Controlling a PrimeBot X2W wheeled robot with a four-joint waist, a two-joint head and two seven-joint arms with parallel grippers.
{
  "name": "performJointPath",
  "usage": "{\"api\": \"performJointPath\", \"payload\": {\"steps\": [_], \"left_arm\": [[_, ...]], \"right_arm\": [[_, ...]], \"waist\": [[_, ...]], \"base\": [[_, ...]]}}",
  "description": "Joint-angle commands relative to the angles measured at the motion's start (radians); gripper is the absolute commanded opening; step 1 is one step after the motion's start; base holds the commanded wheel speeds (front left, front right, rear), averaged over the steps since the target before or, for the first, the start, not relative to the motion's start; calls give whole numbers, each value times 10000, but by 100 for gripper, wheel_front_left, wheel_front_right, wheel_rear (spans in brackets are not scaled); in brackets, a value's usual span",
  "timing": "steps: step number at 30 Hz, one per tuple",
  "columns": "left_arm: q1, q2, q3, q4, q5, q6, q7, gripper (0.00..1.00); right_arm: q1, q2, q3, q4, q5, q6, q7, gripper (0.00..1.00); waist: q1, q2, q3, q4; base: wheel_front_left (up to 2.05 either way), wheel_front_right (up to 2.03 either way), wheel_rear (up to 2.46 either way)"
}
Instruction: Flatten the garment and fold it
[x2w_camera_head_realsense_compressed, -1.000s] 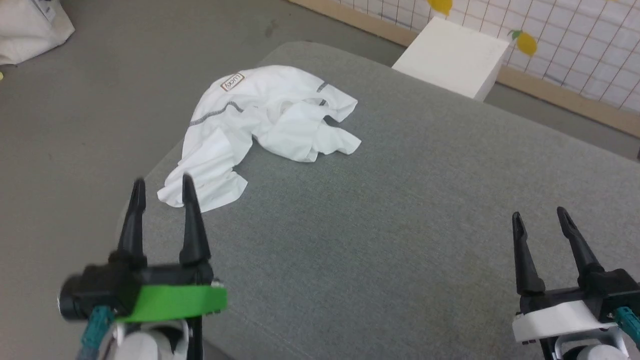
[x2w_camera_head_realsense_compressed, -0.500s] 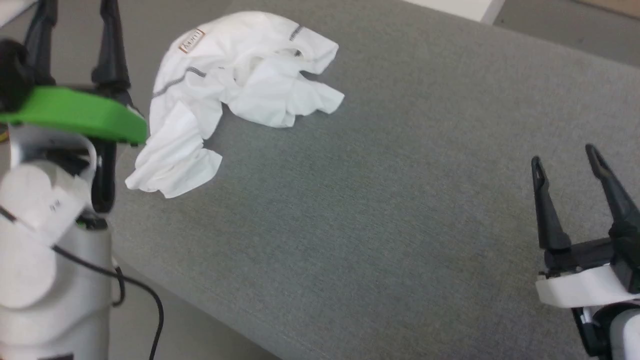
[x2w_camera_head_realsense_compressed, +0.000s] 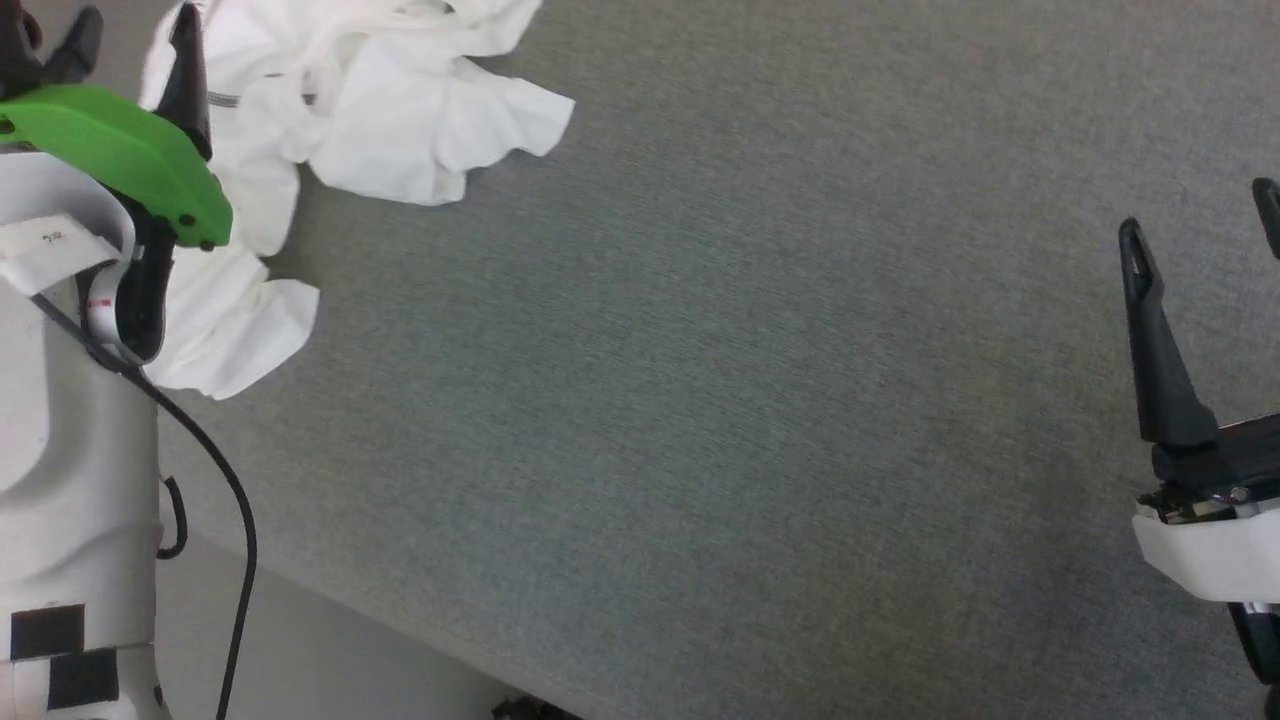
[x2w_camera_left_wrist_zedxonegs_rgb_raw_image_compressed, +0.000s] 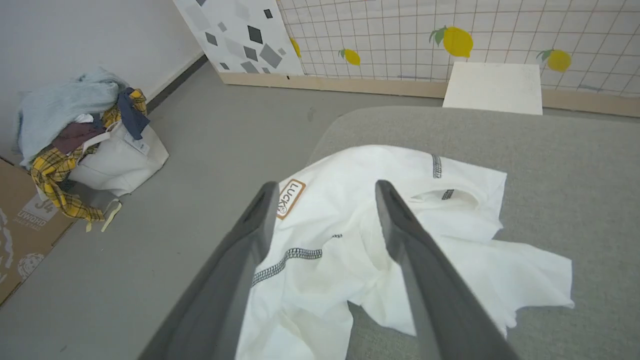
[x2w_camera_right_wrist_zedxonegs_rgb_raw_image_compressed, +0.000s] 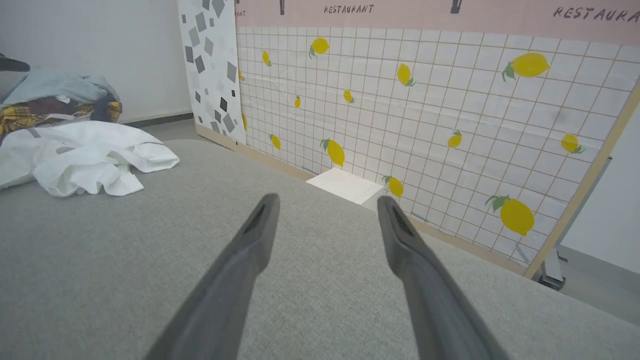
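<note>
Heads up, the head camera has tipped down since a second ago, so don't read the frame shift as the cloth moving. The left end effector has gone from hanging just short of the near flap to being out over the garment. Its fingers are spread fully and nothing is between them. In the left wrist view they straddle the bunched middle of the shirt, with the "LUCKY" patch just beside the left finger; whether the tips touch the fabric you cannot tell. The garment lies crumpled at the far left corner of the grey surface, in the same heap as before. One flap trails toward the near edge, and a zigzag seam faces up. In the head view its top is cut off by the frame edge, and the left arm hides part of it. The middle of the surface is bare fabric. The right end effector has moved a little, fingers wide and empty, hovering over bare surface well apart from the garment. Off the surface, you have a bag of clothes on the floor to the left and a white box by the lemon-print wall.
</note>
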Motion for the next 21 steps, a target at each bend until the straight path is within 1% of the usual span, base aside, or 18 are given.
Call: {"api": "performJointPath", "payload": {"steps": [1, 8, 10, 11, 15, 16, 17, 19, 21], "left_arm": [[-182, 49, -77, 247, 37, -11, 146, 100], [-28, 125, -171, 1610, -94, 4, 784, 100], [10, 112, -179, 1932, -167, -28, 832, 100], [45, 124, -250, 2368, -214, -122, 832, 100], [170, 270, -376, 2907, -138, -223, 637, 100], [196, 297, -435, 3048, -103, -258, 567, 35], [207, 302, -456, 3159, -110, -283, 511, 0], [177, 293, -441, 3359, -196, -333, 392, 0], [108, 409, -390, 3448, -171, -290, 106, 0]], "right_arm": [[-202, -74, -27, -140, 110, -17, 87, 100], [-286, -202, -144, -428, 326, -17, 320, 100], [-280, -215, -188, -432, 367, -17, 326, 100], [-277, -235, -184, -414, 433, -17, 325, 100], [-309, -181, -141, -364, 485, -17, 328, 100], [-295, -178, -159, -370, 491, -17, 339, 100], [-281, -180, -180, -381, 498, -17, 352, 100], [-251, -197, -229, -392, 510, -17, 374, 100], [-237, -175, -256, -350, 525, -17, 356, 100]], "waist": [[-2, 0, 805, -632], [-2, 0, 1273, -989], [-2, 0, 1312, -1061], [-2, 0, 1323, -1171], [-2, 0, 1204, -1400], [-2, 0, 1182, -1427], [-2, 0, 1173, -1439], [-2, 0, 1145, -1442], [-2, 0, 1034, -1453]], "base": [[0, 0, 0], [0, 0, 0], [0, 0, 0], [0, 0, 0], [0, 0, 0], [0, 0, 0], [0, 0, 0], [0, 0, 0], [0, 0, 0]]}}
